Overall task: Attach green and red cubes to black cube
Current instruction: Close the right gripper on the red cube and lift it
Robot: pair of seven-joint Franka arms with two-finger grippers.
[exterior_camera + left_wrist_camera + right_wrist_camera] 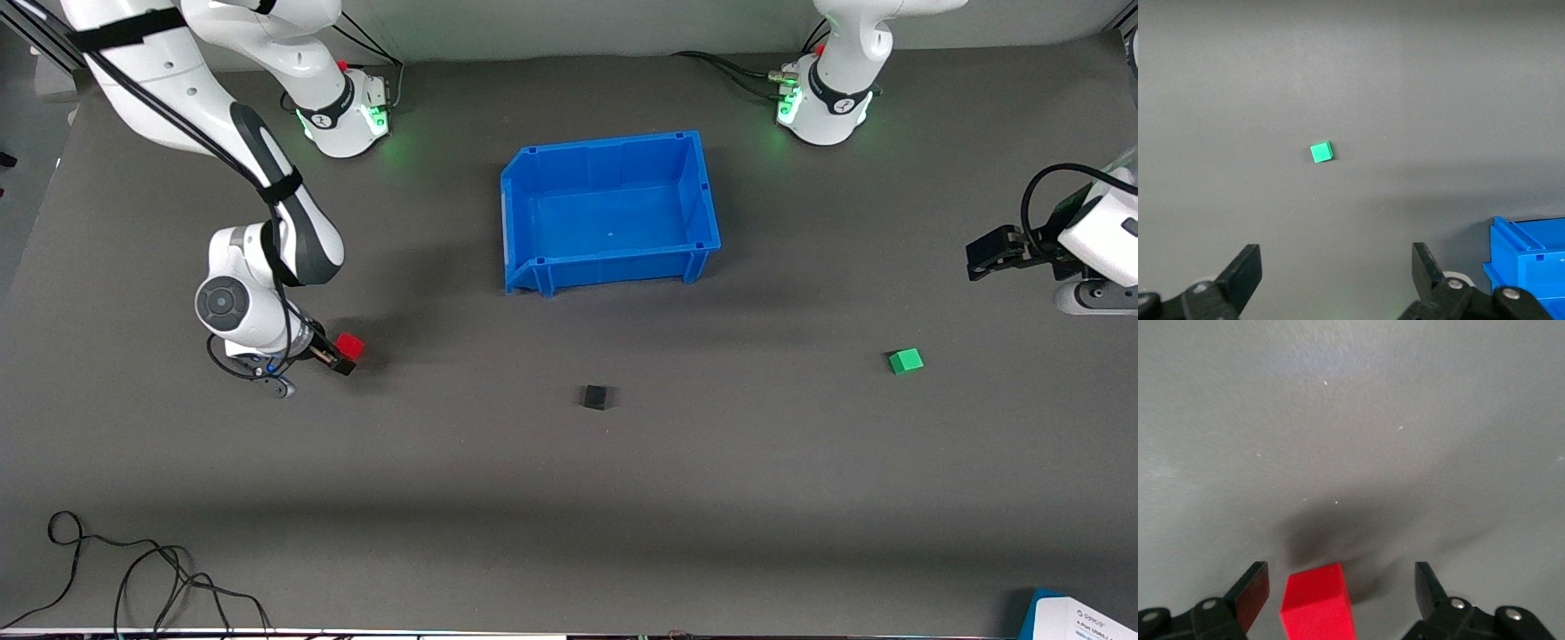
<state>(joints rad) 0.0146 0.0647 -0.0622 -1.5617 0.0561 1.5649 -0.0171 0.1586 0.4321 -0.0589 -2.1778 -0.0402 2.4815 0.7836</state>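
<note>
Right gripper [1338,593] stood with jaws apart around the red cube [349,346] at its end of the table, not yet clamped; cube looked light, rigid, best pinched on flat sides; left gripper [1337,273] waited, jaws apart.

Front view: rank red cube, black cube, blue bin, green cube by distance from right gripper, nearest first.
From the right gripper, open:
1. Small red cube, between its fingers, at the right arm's end of the table.
2. Small matte black cube, mid-table.
3. Blue plastic bin, toward the bases; nearly level with the black cube.
4. Small green cube, at the left arm's end.
</note>
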